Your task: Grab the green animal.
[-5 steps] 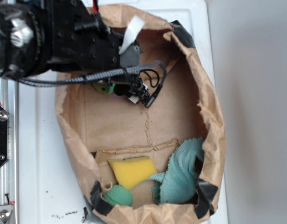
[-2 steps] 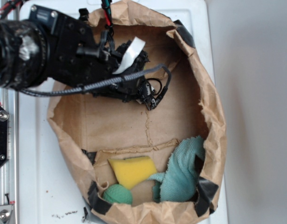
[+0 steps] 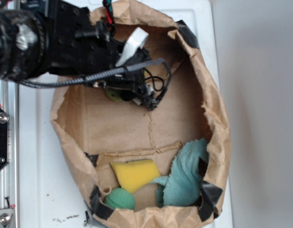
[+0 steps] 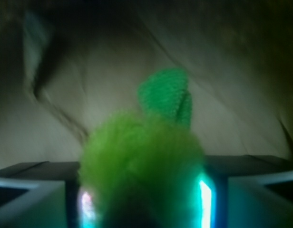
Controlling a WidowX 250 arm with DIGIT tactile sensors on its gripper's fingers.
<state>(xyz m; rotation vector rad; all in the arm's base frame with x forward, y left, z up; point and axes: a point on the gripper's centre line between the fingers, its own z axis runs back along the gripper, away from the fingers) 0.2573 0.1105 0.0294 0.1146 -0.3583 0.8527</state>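
Observation:
The green animal (image 4: 141,161) fills the gap between my two fingers in the wrist view, its fuzzy lime body pressed against both lit pads (image 4: 203,197). One textured green ear (image 4: 165,97) sticks up behind it. From the exterior view only a sliver of the green animal (image 3: 113,95) shows under the black wrist, at the upper left of the paper bag's floor. My gripper (image 4: 142,202) is shut on the toy; the gripper (image 3: 125,90) points down into the bag.
The brown paper bag (image 3: 218,123) has tall crumpled walls all round. At its near end lie a yellow sponge (image 3: 135,173), a dark green knitted lump (image 3: 120,198) and a teal cloth (image 3: 184,178). A cable loop (image 3: 158,80) hangs beside the wrist.
The arm shifted and rolled slightly over the bag's upper left. The toy's green sliver was hidden 0.4 s ago and shows again under the wrist. The bag's left wall has shifted.

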